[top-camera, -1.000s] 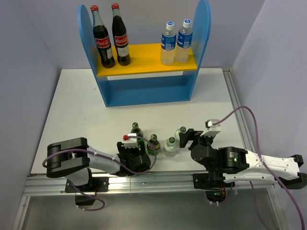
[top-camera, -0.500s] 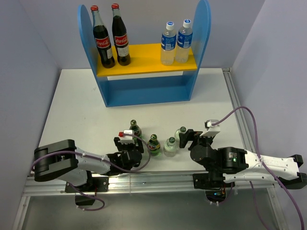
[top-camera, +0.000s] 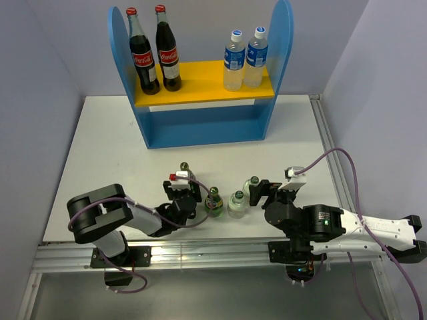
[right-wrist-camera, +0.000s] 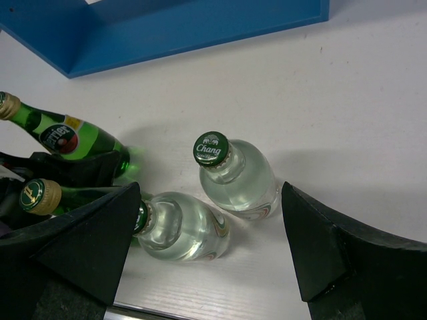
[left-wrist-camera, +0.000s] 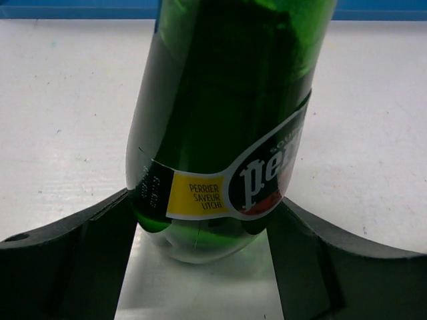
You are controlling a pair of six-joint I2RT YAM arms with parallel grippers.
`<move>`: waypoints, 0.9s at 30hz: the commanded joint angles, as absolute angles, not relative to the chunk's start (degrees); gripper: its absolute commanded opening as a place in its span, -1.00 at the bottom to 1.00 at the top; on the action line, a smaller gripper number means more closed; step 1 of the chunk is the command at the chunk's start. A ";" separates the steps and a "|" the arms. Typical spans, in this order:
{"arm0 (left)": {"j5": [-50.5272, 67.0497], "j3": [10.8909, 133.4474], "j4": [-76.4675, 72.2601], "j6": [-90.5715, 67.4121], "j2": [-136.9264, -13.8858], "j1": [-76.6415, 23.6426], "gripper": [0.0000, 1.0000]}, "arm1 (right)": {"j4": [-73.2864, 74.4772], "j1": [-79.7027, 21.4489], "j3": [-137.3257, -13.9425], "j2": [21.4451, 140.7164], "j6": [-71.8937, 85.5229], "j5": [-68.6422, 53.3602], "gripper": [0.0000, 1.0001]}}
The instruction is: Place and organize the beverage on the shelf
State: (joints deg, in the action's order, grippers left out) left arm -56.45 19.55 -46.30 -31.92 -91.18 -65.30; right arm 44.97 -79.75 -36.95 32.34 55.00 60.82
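Top view: shelf (top-camera: 200, 127) sits at the far side of the counter (top-camera: 107, 147). Its yellow upper board (top-camera: 200, 83) carries two cola bottles (top-camera: 143, 57) on the left and two water bottles (top-camera: 235, 60) on the right. The other four bottles stand on the counter in a loose row near the arm bases: first green bottle (top-camera: 186, 175), second green bottle (top-camera: 213, 202), then two clear bottles (top-camera: 236, 203) close together. Left fingers (top-camera: 185, 191) flank the lower part of the first green bottle. Right fingers (top-camera: 261, 191) are just beside the rightmost clear bottle and spread apart. Left wrist view: first green bottle (left-wrist-camera: 220, 100), with its yellow and black Perrier label, fills the frame. Left fingers (left-wrist-camera: 67, 260) are on both lower sides of it, still closing, not yet gripping the glass. Pale counter (left-wrist-camera: 60, 100) shows behind and under its base; cannot tell whether the base touches. Right wrist view: right fingers (right-wrist-camera: 333, 253) are wide open, gripping nothing. The two clear bottles (right-wrist-camera: 240, 183), green-capped, stand upright side by side ahead of the gap, the nearer one's cap partly hidden behind one finger. Second green bottle (right-wrist-camera: 37, 195) is further left, the first green bottle (right-wrist-camera: 73, 139) beyond it with the left fingers (right-wrist-camera: 60, 163) around it. Blue shelf base (right-wrist-camera: 200, 27) runs along the top.
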 commanded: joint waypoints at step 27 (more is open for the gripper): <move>-51.07 25.57 -52.56 -21.89 -91.06 -56.96 -0.99 | 42.01 -80.07 -36.04 32.26 54.32 62.93 0.85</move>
State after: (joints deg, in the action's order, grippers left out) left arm -51.07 22.85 -50.92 -24.01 -95.02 -58.67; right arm 43.66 -79.75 -36.21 32.38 54.13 60.82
